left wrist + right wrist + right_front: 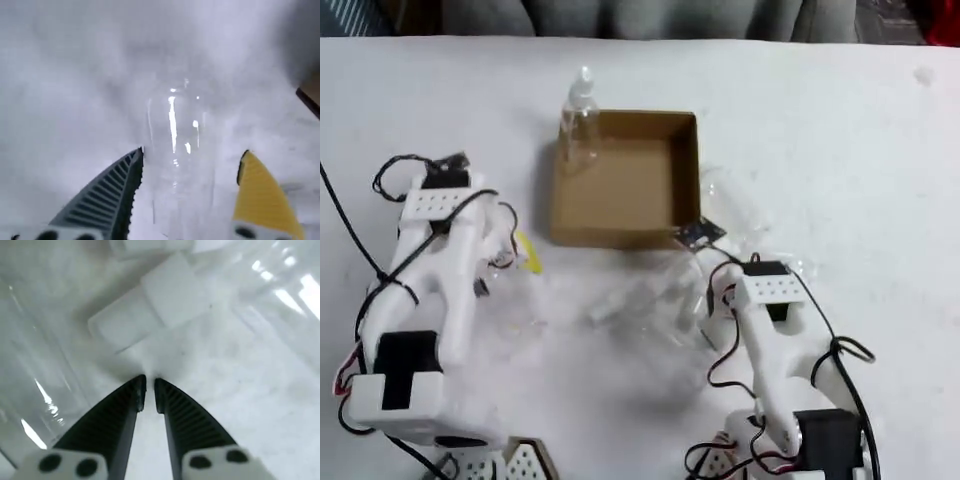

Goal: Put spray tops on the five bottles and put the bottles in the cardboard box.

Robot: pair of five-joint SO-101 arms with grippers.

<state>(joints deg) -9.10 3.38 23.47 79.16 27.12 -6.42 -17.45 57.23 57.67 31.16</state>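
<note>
The cardboard box [672,205] sits at mid table. One clear bottle with a spray top [580,112] stands at its far left corner. Several clear bottles [655,295] lie on the table in front of the box. My left gripper [190,155] is open, its grey and yellow fingers on either side of a clear bottle [180,150]; from above it is left of the box's front edge [515,258]. My right gripper [149,382] is shut on nothing, just short of a white spray top [155,305] lying on the table, among the lying bottles [708,298].
My right arm's small dark wrist camera is at the box's front right corner. More clear plastic [715,185] lies right of the box. The box's edge [310,97] is close to my left gripper. Both arm bases stand at the table's near edge.
</note>
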